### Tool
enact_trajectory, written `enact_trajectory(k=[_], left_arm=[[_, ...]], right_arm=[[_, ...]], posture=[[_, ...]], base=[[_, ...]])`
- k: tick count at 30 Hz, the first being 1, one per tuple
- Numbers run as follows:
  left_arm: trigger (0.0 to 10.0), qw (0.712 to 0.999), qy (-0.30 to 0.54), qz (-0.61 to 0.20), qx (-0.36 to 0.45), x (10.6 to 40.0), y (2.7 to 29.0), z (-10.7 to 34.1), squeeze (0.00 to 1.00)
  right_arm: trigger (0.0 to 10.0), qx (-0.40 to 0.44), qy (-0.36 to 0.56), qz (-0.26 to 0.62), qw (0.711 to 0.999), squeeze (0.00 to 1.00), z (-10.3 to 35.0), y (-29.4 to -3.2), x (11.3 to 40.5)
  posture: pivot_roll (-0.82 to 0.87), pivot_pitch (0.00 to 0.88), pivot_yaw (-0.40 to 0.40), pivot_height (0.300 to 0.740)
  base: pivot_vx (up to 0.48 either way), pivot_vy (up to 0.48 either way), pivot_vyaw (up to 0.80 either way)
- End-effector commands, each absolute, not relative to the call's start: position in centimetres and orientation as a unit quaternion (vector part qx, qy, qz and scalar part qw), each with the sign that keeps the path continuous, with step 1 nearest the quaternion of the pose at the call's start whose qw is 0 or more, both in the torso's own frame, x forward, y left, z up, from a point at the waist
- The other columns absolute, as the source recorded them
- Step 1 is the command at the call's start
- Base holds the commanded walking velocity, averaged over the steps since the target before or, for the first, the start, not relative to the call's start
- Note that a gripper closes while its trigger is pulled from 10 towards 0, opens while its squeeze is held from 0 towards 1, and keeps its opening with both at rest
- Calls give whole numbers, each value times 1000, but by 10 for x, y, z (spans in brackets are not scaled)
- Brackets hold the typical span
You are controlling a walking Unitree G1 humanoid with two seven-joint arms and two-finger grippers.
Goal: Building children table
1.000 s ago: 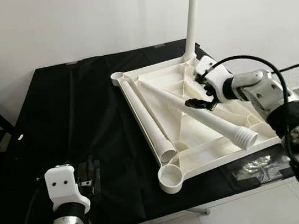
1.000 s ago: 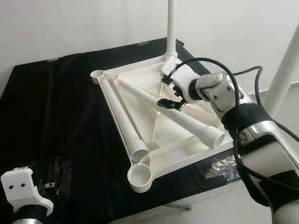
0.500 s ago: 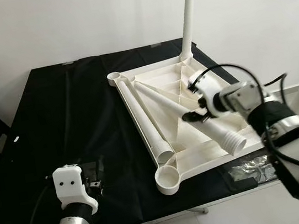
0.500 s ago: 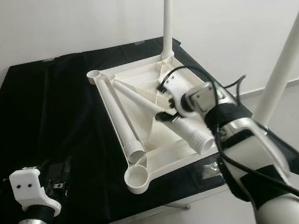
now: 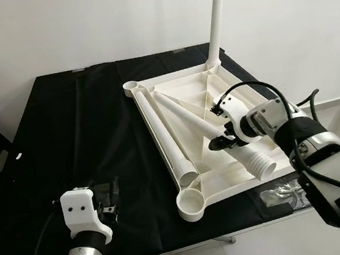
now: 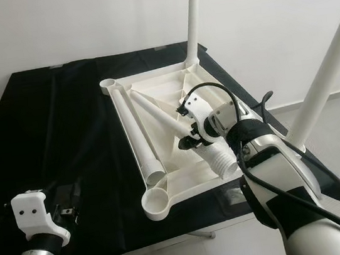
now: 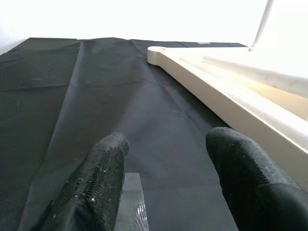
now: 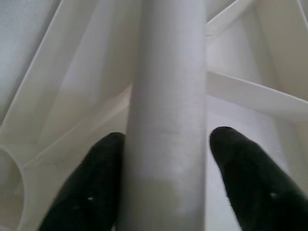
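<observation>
A black-draped worktop [image 5: 82, 133] carries the upturned white tabletop [image 5: 200, 91] at frame centre. The right hand [image 5: 220, 134] straddles a loose table leg [image 5: 222, 136] lying on it — fingers either side, the left one touching. The left hand [image 7: 163, 178] hovers low at the lower left, fingers spread and holding nothing.

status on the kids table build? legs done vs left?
Done: two legs stand screwed into the right-hand corners of the upside-down tabletop. In hand: the right gripper straddles a loose leg. Left: another leg lies loose, near socket empty. Left gripper idle, open.

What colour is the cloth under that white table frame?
Black cloth, plain; clearest in the left eye view.
</observation>
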State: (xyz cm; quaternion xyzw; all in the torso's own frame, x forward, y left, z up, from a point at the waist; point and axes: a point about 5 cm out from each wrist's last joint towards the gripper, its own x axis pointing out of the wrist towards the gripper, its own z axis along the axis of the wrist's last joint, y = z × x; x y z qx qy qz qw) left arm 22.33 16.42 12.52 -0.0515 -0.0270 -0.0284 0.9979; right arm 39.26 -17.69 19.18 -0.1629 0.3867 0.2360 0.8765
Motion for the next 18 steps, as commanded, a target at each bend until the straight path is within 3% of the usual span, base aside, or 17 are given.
enact_trajectory(k=[1, 11, 18], left_arm=[[10000, 998, -31, -26, -53, 221, 164, 126, 0], [10000, 998, -30, -29, -54, 223, 165, 127, 0], [10000, 998, -39, -23, -52, 231, 174, 133, 0]], right_arm=[[0, -155, 420, 228, 864, 0, 177, -180, 387], [0, -120, 419, 225, 871, 0, 177, -180, 387], [0, -53, 324, 215, 920, 0, 199, -173, 400]], posture=[[22, 75, -44, 740], [18, 69, -35, 740], [13, 55, -26, 740]], base=[[0, 0, 0], [0, 0, 0], [0, 0, 0]])
